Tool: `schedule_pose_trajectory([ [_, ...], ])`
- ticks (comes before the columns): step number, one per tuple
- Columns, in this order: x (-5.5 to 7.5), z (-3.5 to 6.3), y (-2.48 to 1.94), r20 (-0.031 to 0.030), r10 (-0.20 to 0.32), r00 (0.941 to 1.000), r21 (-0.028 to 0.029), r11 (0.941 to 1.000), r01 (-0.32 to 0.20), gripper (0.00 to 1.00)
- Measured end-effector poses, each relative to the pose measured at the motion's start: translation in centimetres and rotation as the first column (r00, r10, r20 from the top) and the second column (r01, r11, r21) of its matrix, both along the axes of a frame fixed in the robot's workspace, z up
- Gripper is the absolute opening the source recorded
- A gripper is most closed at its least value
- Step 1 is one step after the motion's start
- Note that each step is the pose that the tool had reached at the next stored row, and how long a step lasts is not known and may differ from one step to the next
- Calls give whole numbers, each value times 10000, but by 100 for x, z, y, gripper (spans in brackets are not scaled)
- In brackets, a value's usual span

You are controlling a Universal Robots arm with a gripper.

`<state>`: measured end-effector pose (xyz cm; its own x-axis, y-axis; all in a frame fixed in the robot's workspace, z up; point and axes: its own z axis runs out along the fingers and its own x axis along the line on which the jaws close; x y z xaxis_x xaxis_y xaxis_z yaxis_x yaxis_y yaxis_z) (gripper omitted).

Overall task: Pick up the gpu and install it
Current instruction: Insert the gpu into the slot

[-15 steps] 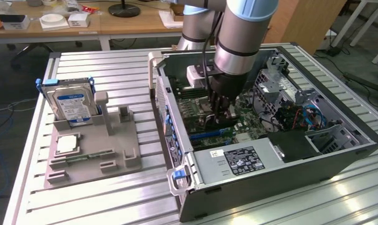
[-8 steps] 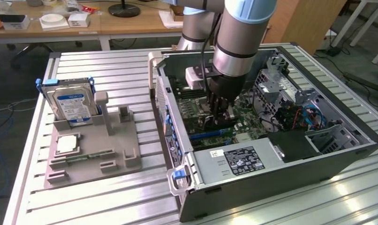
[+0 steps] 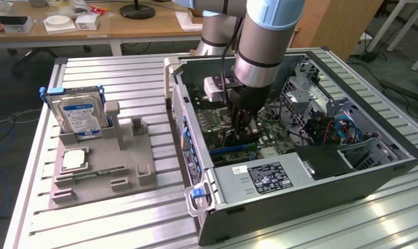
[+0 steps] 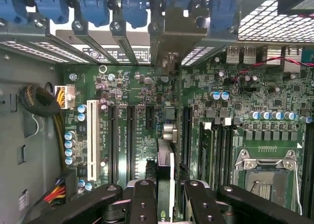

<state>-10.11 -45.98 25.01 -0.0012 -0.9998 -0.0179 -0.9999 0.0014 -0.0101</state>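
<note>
In the exterior view my gripper [image 3: 240, 135] reaches down inside the open computer case [image 3: 375, 171], low over the green motherboard [image 3: 219, 122]. It is shut on the gpu [image 3: 238, 141], a thin dark card held upright on its edge. In the wrist view the gpu [image 4: 165, 160] runs edge-on from between my two black fingers [image 4: 142, 202] toward the case's rear slot openings, its metal end bracket [image 4: 169, 35] against that rear wall. The card stands over the motherboard between two long black expansion slots [image 4: 186, 135]. Whether its edge sits in a slot I cannot tell.
On the exterior view's left a grey fixture [image 3: 126, 176] holds a silver hard drive [image 3: 81, 116], a processor chip [image 3: 74, 158] and a memory stick [image 3: 91, 174]. Inside the case are the power supply [image 3: 264, 176], drive cage [image 3: 364, 153], a white slot [image 4: 91, 135], processor socket [image 4: 265, 177] and cable bundle [image 4: 39, 101].
</note>
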Motion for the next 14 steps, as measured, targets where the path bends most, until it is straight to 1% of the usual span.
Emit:
schedule_pose_trajectory([
  [10, -13, -71, 0, 0, 0, 10000, 0, 10000, 0, 27],
  [14, -14, -76, 0, -2, 0, 10000, -3, 10000, 0, 27],
])
